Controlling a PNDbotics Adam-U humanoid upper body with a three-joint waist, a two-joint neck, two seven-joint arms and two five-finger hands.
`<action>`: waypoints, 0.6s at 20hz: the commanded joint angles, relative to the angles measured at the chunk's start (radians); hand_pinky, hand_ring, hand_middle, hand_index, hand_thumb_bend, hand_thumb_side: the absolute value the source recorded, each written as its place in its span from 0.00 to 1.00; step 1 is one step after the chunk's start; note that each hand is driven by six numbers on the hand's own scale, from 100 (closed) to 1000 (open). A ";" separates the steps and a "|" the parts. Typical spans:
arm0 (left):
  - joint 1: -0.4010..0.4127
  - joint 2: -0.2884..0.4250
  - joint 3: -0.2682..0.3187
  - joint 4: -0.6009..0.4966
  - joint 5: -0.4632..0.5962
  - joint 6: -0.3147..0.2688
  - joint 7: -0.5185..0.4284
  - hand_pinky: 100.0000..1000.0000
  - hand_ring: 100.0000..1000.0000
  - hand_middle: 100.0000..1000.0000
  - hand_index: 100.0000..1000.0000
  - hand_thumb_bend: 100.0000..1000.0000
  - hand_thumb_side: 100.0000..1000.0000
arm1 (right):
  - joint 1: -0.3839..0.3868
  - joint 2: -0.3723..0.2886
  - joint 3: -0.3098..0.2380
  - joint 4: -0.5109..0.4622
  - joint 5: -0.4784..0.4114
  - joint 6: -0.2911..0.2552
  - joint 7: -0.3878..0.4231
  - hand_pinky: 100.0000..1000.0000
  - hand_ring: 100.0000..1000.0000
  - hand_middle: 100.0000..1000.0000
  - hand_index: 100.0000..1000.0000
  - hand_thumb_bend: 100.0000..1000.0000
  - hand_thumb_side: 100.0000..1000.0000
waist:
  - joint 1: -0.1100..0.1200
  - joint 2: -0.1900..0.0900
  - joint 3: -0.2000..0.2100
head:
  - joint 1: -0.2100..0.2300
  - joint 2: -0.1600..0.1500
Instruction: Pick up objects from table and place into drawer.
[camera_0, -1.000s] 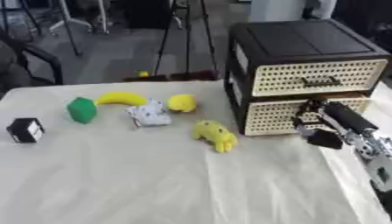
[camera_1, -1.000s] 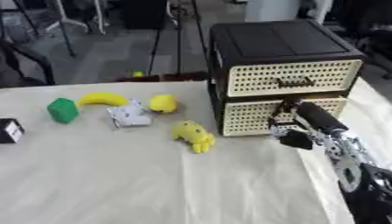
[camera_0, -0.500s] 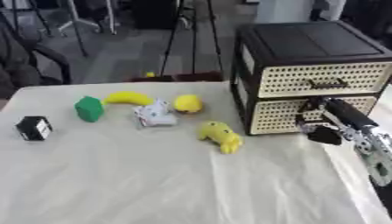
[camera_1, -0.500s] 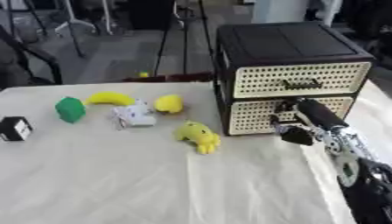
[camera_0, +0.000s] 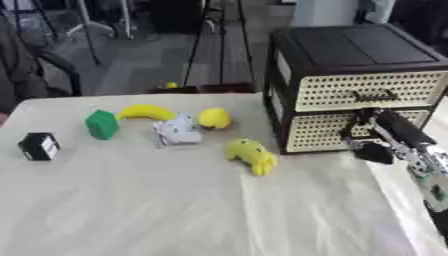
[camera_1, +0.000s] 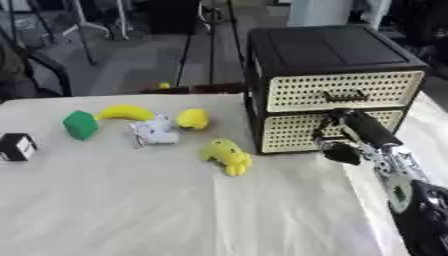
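Observation:
A black drawer unit (camera_0: 354, 55) with two cream perforated fronts stands at the table's right back, and both drawers look closed. My right hand (camera_0: 378, 134) is at the lower drawer front (camera_0: 318, 131), its fingers curled at the handle area. On the cloth lie a black cube (camera_0: 38, 146), a green block (camera_0: 101, 123), a yellow banana (camera_0: 146, 112), a white and grey object (camera_0: 178, 131), a yellow round fruit (camera_0: 214, 118) and a yellow toy (camera_0: 252, 155). My left hand shows in neither view.
The table (camera_0: 175, 210) is covered with a cream cloth; its right edge runs just past the drawer unit. Behind the table are chair legs and a tripod on a grey floor. A small yellow thing (camera_0: 171, 85) lies on the floor beyond the far edge.
The whole picture has shifted as the head moved. My right hand stays at the lower drawer front, which looks unchanged.

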 joint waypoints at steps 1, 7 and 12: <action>-0.003 0.016 0.012 -0.010 -0.001 -0.004 -0.002 0.42 0.43 0.49 0.71 0.62 0.79 | 0.027 -0.051 -0.017 -0.109 -0.081 0.009 -0.015 0.39 0.62 0.66 0.60 0.00 0.60 | -0.003 -0.013 -0.004 | 0.006 0.003; 0.005 0.014 0.019 -0.006 -0.005 -0.008 -0.003 0.42 0.43 0.49 0.71 0.62 0.79 | 0.157 -0.072 -0.050 -0.305 -0.277 0.049 -0.007 0.36 0.59 0.64 0.57 0.00 0.64 | -0.007 -0.014 -0.020 | 0.017 0.004; 0.010 0.012 0.022 -0.003 -0.009 -0.012 -0.007 0.42 0.42 0.49 0.71 0.62 0.79 | 0.242 -0.059 -0.085 -0.435 -0.390 0.071 0.008 0.35 0.58 0.63 0.56 0.00 0.67 | -0.007 -0.014 -0.030 | 0.021 0.004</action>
